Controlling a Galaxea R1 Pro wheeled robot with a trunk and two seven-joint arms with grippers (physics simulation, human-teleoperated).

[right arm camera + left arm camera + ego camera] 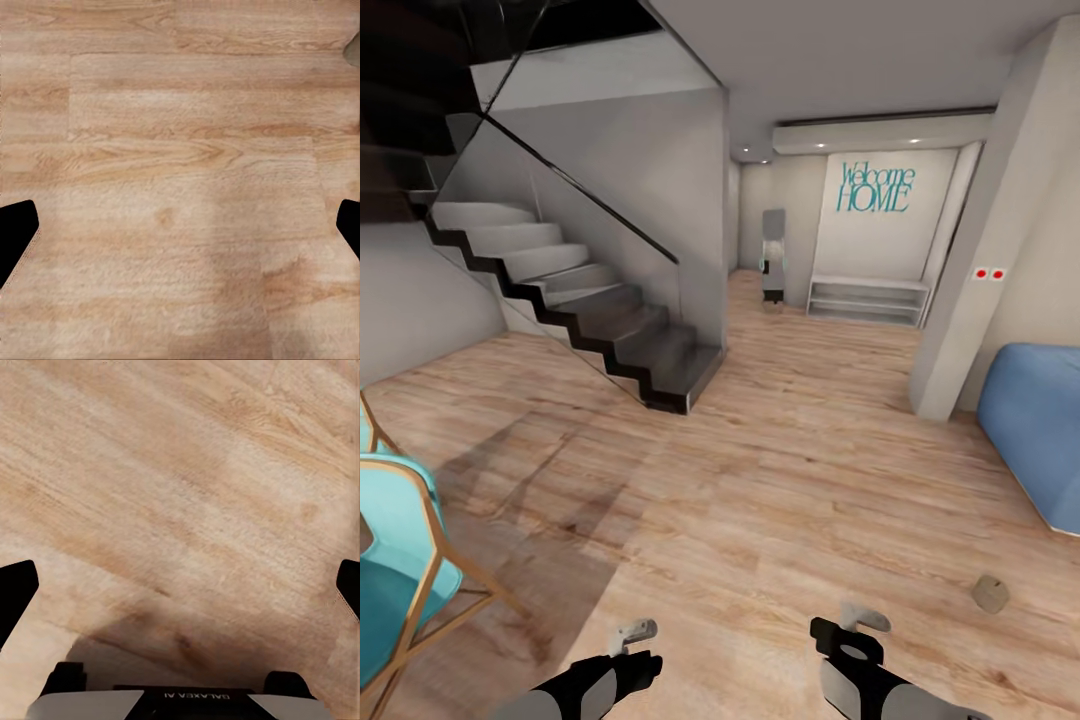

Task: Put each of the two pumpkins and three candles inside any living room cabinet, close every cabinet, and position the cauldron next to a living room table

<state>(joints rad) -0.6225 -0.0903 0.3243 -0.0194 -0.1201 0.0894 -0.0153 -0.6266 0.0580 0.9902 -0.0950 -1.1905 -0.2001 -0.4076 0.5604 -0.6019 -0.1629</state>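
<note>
One candle [990, 593], a stubby grey-beige cylinder, lies on the wooden floor at the lower right, a short way right of my right gripper [865, 617]. A grey-beige edge [353, 49] at the corner of the right wrist view may be that candle. My left gripper [632, 632] hangs low over bare floor. Both wrist views look straight down at floorboards, with the dark fingertips [16, 589] [15, 225] spread wide at the picture's sides, so both grippers are open with nothing between the fingers. The pumpkins, cabinet, cauldron and table are out of view.
A dark staircase [610, 330] with a glass rail rises at the left. A teal chair [400, 560] with wooden legs stands at the near left. A blue sofa [1035, 430] sits at the right behind a wall corner [950, 330]. A hallway with a shelf [868, 300] lies ahead.
</note>
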